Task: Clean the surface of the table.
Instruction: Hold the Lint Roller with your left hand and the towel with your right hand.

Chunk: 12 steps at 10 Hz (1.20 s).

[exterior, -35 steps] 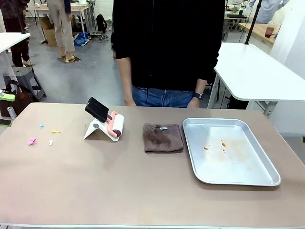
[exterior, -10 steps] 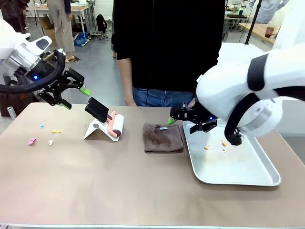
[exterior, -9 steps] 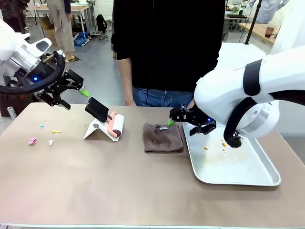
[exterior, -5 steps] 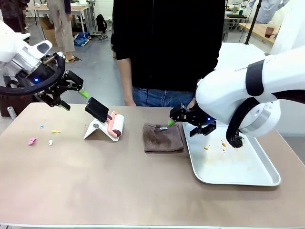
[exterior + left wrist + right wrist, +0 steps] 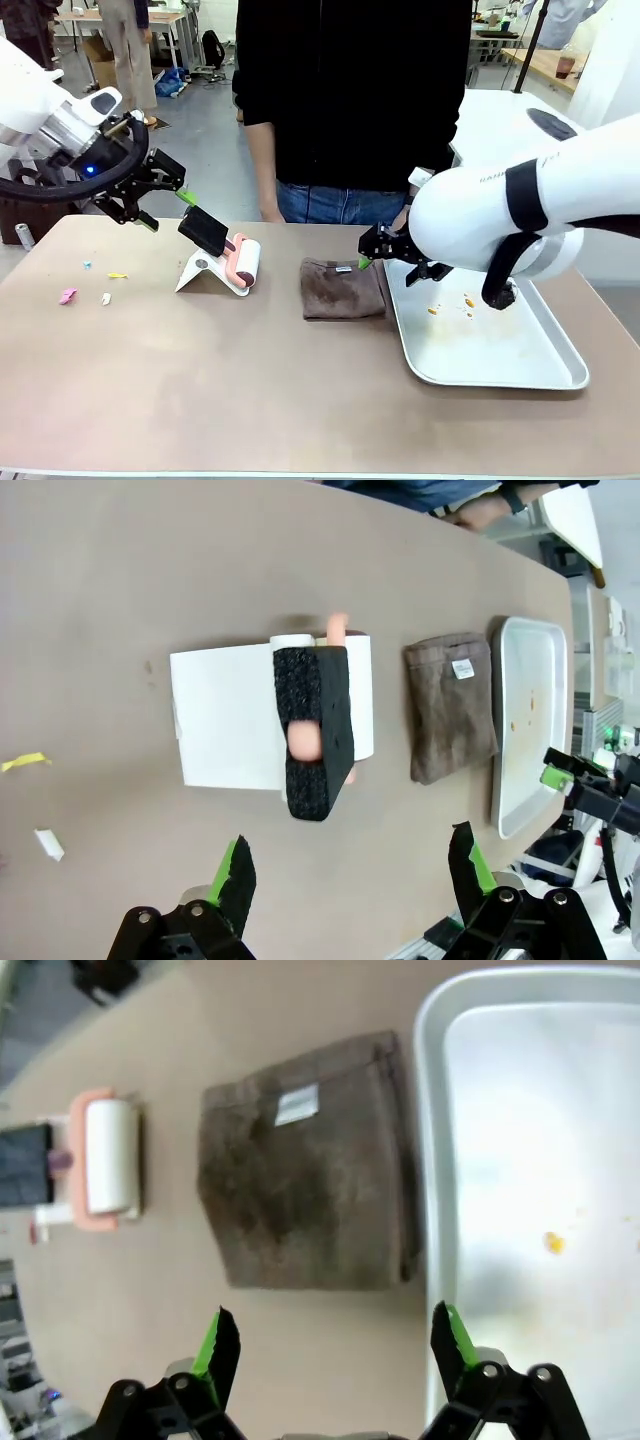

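Observation:
The tan table [image 5: 250, 380] carries small coloured scraps at its left: pink [image 5: 67, 296], yellow [image 5: 117, 275] and white [image 5: 106, 298]. A pink lint roller [image 5: 240, 262] with a black handle [image 5: 312, 730] rests on a white stand [image 5: 225, 715]. My left gripper [image 5: 167, 208] hovers open just up and left of that handle, and its own view [image 5: 350, 865] looks down on it at a slant. A folded brown cloth [image 5: 342, 289] lies mid-table. My right gripper [image 5: 392, 262] hangs open above the cloth's right edge [image 5: 333, 1345], holding nothing.
A shiny metal tray [image 5: 480, 315] with a few orange crumbs [image 5: 468, 300] sits right of the cloth. A person in black stands at the far edge [image 5: 340, 120]. A white-topped table [image 5: 530, 150] stands behind on the right.
Both arms have come into view since the earliest frame. In the last second the left gripper edged right toward the roller handle, and the right arm sank while its gripper stayed by the cloth.

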### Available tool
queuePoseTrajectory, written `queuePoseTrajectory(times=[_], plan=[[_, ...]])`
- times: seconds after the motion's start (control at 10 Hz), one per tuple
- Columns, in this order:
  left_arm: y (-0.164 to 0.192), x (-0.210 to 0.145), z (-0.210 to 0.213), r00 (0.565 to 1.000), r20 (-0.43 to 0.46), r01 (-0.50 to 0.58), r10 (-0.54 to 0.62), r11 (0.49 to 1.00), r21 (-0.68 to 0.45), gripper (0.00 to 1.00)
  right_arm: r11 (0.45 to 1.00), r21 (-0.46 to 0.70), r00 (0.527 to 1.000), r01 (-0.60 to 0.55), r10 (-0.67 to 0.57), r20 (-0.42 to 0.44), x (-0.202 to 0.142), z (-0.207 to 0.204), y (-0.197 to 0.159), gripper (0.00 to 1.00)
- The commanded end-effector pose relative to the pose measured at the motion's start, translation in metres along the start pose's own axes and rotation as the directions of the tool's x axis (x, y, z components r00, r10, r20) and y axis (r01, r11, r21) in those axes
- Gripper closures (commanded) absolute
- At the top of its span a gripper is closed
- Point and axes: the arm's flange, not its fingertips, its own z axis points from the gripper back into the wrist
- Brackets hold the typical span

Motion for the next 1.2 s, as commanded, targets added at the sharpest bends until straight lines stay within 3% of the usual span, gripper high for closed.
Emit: queuePoseTrajectory(times=[0.0, 0.4, 0.7, 1.1], plan=[[0.004, 0.011, -0.006, 0.999, 0.033, -0.002, 0.003, 0.999, -0.032, 0.00, 0.991, -0.131, 1.000, -0.017, 0.016, -0.007, 0.034, -0.002, 0.039, 0.00], [0.006, 0.020, -0.023, 0.999, 0.028, 0.035, -0.035, 0.999, -0.010, 0.00, 0.947, -0.254, 0.976, -0.195, 0.163, -0.141, 0.070, -0.040, 0.081, 0.00], [0.014, 0.025, -0.026, 0.997, 0.027, 0.069, -0.069, 0.998, -0.012, 0.00, 0.919, -0.327, 0.967, -0.219, 0.159, -0.201, 0.068, -0.081, 0.092, 0.00], [0.018, 0.025, -0.034, 0.998, -0.008, 0.069, -0.069, 0.996, -0.059, 0.00, 0.912, -0.370, 0.972, -0.176, 0.101, -0.211, 0.064, -0.100, 0.085, 0.00]])
